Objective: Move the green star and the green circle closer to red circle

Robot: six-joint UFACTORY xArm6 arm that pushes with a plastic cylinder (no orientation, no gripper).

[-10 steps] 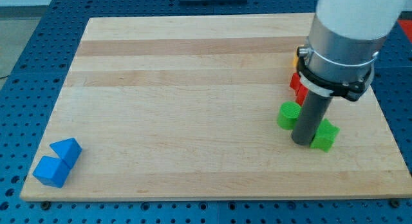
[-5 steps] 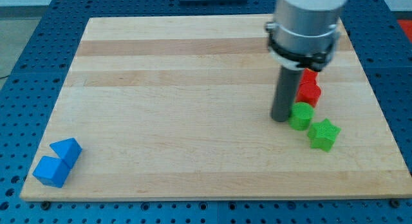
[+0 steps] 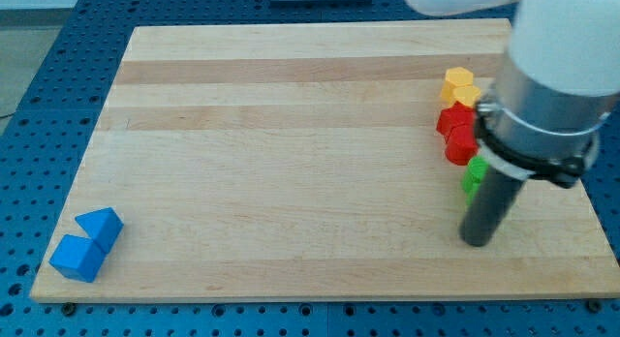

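My tip (image 3: 477,242) rests on the board near the view's lower right. Just above it, the green circle (image 3: 472,175) peeks out from the rod's left side; its shape is partly hidden. Part of the green star shows just below it. Two red blocks touch each other above the green: a rounded lower one (image 3: 460,146) that looks like the red circle, and an upper one (image 3: 449,118). The green circle sits right under the lower red block.
Two yellow blocks (image 3: 459,85) sit above the red ones at the view's right. A blue triangle (image 3: 101,225) and a blue cube (image 3: 76,258) sit at the lower left corner. The wooden board's (image 3: 291,134) right edge is behind the arm.
The rod moved from the left of the green circle to the view's right and bottom. The green blocks, plainly seen before, are now mostly hidden behind the rod.
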